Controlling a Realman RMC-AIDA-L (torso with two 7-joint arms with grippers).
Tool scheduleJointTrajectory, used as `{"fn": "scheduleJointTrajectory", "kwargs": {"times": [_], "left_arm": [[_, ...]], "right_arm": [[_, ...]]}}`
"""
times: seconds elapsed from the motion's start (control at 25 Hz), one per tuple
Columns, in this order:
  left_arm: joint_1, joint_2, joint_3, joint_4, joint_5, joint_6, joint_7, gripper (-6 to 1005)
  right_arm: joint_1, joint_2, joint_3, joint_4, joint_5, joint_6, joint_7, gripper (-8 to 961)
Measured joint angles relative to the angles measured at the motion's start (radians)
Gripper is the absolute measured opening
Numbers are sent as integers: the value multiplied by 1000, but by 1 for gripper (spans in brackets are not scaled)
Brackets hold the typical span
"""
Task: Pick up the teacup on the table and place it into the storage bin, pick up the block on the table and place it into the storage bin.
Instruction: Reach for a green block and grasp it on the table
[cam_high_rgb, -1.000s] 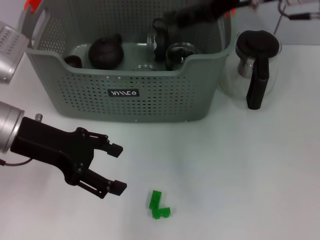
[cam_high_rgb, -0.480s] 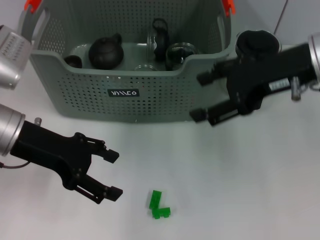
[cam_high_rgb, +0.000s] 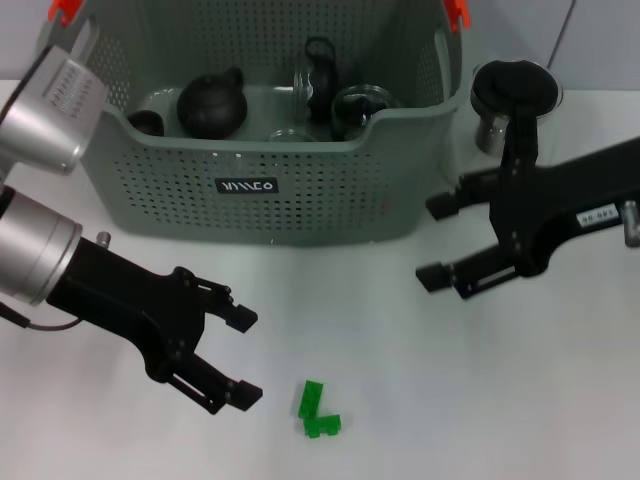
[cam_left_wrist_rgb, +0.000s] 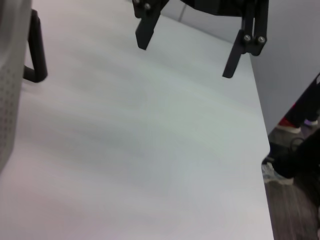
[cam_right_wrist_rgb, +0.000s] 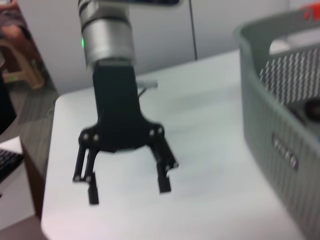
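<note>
Head view: the large grey perforated plastic storage bin (cam_high_rgb: 262, 190), with orange clips on its rim and a small black label, stands at the far side of the white table (cam_high_rgb: 400, 380). Inside it lie a dark round teapot (cam_high_rgb: 212, 104), a small dark teacup (cam_high_rgb: 146, 123) in the left corner, and several clear glass vessels (cam_high_rgb: 360, 108). A glass jug with black lid and handle (cam_high_rgb: 512, 110) stands just beside the bin's right end. The small green L-shaped block (cam_high_rgb: 318, 411) lies on the table near the front edge, well apart from the bin. The left gripper (cam_high_rgb: 244, 357) hangs low over the table just left of the block, fingers spread wide and empty. The right gripper (cam_high_rgb: 434, 241) hangs in front of the jug, near the bin's right front corner, fingers likewise spread wide and holding nothing.
</note>
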Motion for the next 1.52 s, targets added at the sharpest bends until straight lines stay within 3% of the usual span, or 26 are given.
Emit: {"fn": "scheduleJointTrajectory", "kwargs": {"times": [0.36, 1.0, 1.24, 1.52], "left_arm": [[19, 4, -4, 5, 6, -13, 0, 963], [53, 6, -33, 11, 6, -16, -2, 963], [72, 8, -90, 13, 6, -15, -2, 963], [97, 0, -131, 13, 6, -12, -2, 963]], "right_arm": [[63, 18, -38, 166, -103, -32, -56, 926], [198, 29, -373, 322, -122, 195, 1, 924], [235, 31, -548, 339, -124, 325, 48, 924], [280, 32, -626, 356, -131, 365, 69, 923]]}}
